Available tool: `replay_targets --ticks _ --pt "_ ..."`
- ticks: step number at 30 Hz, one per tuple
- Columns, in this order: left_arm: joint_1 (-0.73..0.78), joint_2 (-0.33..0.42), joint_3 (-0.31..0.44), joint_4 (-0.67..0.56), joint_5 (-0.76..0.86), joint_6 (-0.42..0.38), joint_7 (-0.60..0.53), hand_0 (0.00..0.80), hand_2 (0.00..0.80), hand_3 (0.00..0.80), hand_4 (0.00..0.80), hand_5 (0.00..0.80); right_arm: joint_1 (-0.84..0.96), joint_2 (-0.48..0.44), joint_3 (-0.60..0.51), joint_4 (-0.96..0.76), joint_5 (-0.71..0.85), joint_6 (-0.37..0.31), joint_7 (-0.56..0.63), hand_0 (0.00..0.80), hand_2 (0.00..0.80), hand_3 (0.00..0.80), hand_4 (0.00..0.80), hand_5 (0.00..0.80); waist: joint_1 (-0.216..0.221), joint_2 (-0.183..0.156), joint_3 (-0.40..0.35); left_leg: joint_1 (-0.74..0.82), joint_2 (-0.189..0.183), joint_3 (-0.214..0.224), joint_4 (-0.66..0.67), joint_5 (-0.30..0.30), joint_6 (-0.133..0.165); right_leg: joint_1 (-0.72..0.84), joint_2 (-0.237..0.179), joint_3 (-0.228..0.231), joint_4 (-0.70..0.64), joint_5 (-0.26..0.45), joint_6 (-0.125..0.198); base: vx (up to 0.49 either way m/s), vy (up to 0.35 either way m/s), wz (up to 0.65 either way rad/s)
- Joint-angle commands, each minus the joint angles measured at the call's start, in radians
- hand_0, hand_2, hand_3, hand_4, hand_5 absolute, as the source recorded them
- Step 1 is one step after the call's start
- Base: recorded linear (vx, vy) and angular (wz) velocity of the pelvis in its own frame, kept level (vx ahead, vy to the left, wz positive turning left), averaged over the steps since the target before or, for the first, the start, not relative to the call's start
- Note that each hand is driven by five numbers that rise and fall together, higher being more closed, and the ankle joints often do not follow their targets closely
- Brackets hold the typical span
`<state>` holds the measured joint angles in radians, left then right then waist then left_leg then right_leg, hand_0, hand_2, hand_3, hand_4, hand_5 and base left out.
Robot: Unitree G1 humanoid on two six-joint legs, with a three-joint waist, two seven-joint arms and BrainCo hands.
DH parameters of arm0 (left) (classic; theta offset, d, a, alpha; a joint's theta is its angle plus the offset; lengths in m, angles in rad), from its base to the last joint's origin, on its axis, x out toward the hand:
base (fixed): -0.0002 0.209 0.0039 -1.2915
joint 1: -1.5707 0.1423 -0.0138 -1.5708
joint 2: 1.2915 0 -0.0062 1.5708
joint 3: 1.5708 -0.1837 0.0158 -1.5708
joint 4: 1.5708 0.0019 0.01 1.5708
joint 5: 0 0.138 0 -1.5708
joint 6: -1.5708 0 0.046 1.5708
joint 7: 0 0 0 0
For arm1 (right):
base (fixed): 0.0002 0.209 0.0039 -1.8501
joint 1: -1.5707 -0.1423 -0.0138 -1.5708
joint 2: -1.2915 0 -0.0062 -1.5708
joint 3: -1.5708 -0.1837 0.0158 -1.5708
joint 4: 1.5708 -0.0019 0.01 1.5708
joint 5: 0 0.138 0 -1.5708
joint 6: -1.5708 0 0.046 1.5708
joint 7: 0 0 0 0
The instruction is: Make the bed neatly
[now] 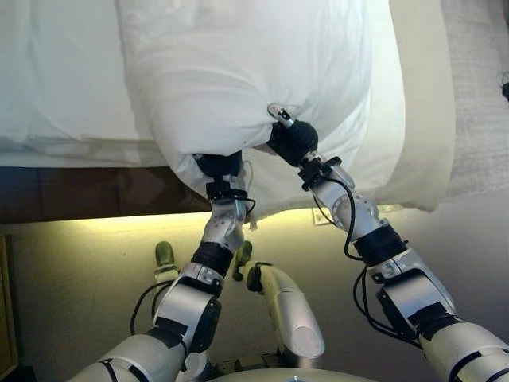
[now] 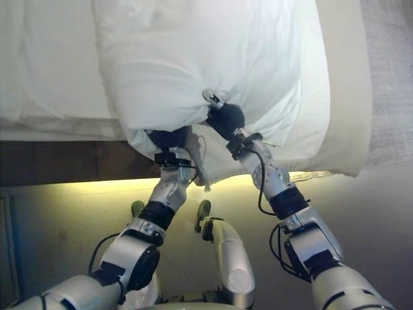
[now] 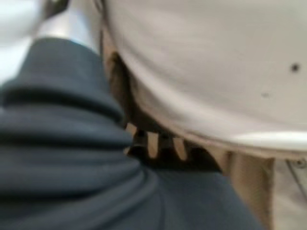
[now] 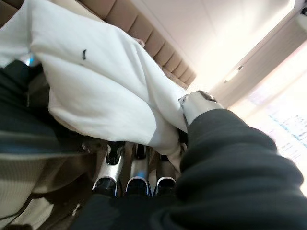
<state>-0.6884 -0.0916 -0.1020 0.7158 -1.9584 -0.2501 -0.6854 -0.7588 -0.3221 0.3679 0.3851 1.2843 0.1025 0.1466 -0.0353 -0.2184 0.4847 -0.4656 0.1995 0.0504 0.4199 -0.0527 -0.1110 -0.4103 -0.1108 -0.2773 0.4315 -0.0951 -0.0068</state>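
A plump white duvet (image 1: 246,72) lies across the bed's near edge, its near end overhanging the side. My right hand (image 1: 293,141) is shut on that end: the thumb (image 4: 196,103) presses on top of the cloth and the fingers (image 4: 138,167) curl underneath it. My left hand (image 1: 219,165) sits under the duvet's lower left corner, where the cloth bunches and a flap hangs down; only its dark cover shows. In the left wrist view the duvet's cloth (image 3: 201,62) fills the space right past the cover.
White bedding (image 1: 64,79) covers the mattress to the left of the duvet. A cream sheet (image 1: 425,95) shows at the right, with grey textured carpet (image 1: 477,95) beyond. Below runs the dark bed frame (image 1: 79,195) with a lit strip under it, then beige floor.
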Motion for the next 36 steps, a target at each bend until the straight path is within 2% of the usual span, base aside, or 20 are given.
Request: replay_targets --ticks 1,6,10,15,21,29,36 --pt "0.031 0.047 0.058 -0.134 -0.014 0.001 -0.052 0.000 0.000 0.000 0.000 0.000 0.044 -0.041 -0.053 -0.009 0.009 -0.026 0.064 0.000 0.000 0.000 0.000 0.000 0.053 0.016 -0.118 0.037 0.007 0.008 -0.033 -0.059 -0.015 0.051 -0.062 0.010 -0.039 -0.054 0.091 0.033 0.069 0.13" --pt "0.093 0.046 0.069 -0.136 -0.014 0.015 -0.030 0.000 0.000 0.000 0.000 0.000 0.050 -0.036 -0.046 0.073 0.010 0.038 0.057 0.000 0.000 0.000 0.000 0.000 0.076 0.035 -0.159 0.132 -0.006 -0.001 -0.109 -0.036 -0.019 0.147 -0.067 -0.010 -0.114 -0.037 0.097 0.051 0.075 0.13" --pt "0.160 0.032 0.068 -0.156 -0.014 -0.013 0.013 0.000 0.000 0.000 0.000 0.000 0.087 -0.016 -0.051 0.117 0.001 0.101 0.045 0.000 0.000 0.000 0.000 0.000 0.090 0.050 -0.200 0.208 -0.017 0.008 -0.177 0.000 -0.014 0.222 -0.066 -0.033 -0.186 -0.002 0.095 0.036 0.095 0.11" --pt "0.231 0.049 0.123 -0.165 -0.014 -0.039 0.067 0.000 0.000 0.000 0.000 0.000 0.186 0.006 -0.085 0.160 -0.035 0.141 0.038 0.000 0.000 0.000 0.000 0.000 0.097 0.072 -0.276 0.328 -0.035 0.025 -0.272 0.014 -0.013 0.340 -0.063 -0.040 -0.284 0.020 0.105 0.163 0.110 0.04" --pt "0.282 0.109 0.213 -0.173 -0.014 -0.033 0.100 0.000 0.000 0.000 0.000 0.000 0.364 0.011 -0.157 0.200 -0.084 0.180 0.060 0.000 0.000 0.000 0.000 0.000 0.093 0.095 -0.343 0.403 -0.050 0.035 -0.324 0.019 -0.006 0.405 -0.068 -0.037 -0.325 0.035 0.114 0.108 0.093 -0.03" --pt "0.379 0.234 0.371 -0.097 -0.014 0.085 0.093 0.000 0.000 0.000 0.000 0.000 0.580 0.003 -0.284 0.323 -0.177 0.233 0.187 0.000 0.000 0.000 0.000 0.000 0.089 0.130 -0.407 0.481 -0.075 0.039 -0.378 0.023 0.005 0.465 -0.075 -0.027 -0.376 0.059 0.129 0.049 0.102 -0.06" --pt "0.438 0.283 0.474 -0.033 -0.014 0.163 0.062 0.000 0.000 0.000 0.000 0.000 0.665 0.033 -0.326 0.465 -0.241 0.278 0.277 0.000 0.000 0.000 0.000 0.000 0.092 0.160 -0.429 0.523 -0.106 0.046 -0.406 0.015 0.021 0.493 -0.092 -0.021 -0.422 0.094 0.149 0.004 0.147 -0.04"
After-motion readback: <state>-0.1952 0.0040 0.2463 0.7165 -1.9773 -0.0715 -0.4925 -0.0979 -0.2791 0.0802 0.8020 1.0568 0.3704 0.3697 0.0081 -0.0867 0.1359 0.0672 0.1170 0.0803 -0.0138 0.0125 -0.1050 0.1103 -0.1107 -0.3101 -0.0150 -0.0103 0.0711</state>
